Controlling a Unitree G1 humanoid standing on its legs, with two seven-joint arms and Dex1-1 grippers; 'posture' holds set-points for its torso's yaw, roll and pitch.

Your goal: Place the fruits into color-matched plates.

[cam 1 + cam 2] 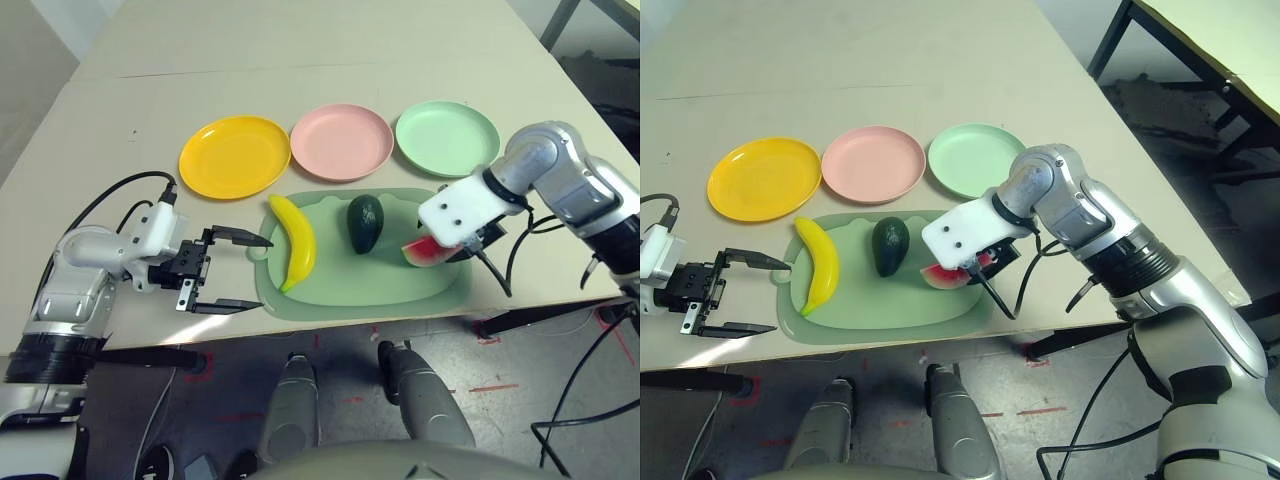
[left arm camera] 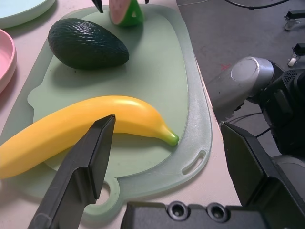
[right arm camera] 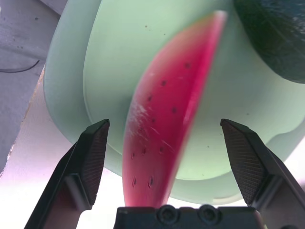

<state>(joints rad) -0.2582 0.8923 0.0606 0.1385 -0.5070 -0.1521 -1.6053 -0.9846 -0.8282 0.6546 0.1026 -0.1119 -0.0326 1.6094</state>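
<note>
On the green mat lie a yellow banana, a dark green avocado and a red watermelon wedge. Beyond the mat stand a yellow plate, a pink plate and a mint green plate, all bare. My right gripper hangs over the watermelon wedge, open, with a finger on each side and a gap to both. My left gripper is open just left of the mat, pointing at the banana without touching it.
The mat lies close to the table's front edge, with floor and cables below. Bare table stretches behind the plates and to the left of the yellow one. A black cable loops from my left wrist.
</note>
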